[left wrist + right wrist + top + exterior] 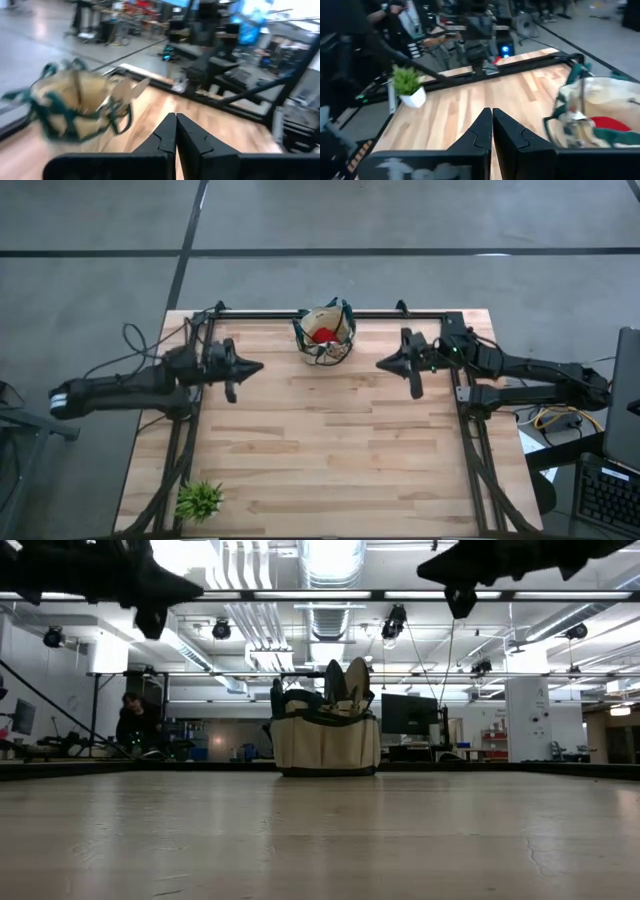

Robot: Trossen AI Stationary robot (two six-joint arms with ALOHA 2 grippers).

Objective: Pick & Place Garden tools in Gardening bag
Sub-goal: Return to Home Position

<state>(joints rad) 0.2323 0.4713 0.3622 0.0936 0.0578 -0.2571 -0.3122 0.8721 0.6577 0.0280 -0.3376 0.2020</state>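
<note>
The tan gardening bag (325, 332) with dark green trim stands on its base at the table's far edge, middle. A red item (322, 335) and tool handles (345, 680) stick out of its top. It also shows in the left wrist view (75, 102) and the right wrist view (600, 117). My left gripper (260, 366) is shut and empty, held high to the left of the bag. My right gripper (380, 364) is shut and empty, held high to the right of the bag. No tool lies on the table.
A small spiky green plant in a white pot (199, 500) stands at the table's near left corner; it also shows in the right wrist view (409, 86). A black frame rail (420, 313) runs along the far edge. A person (135, 725) sits in the room behind.
</note>
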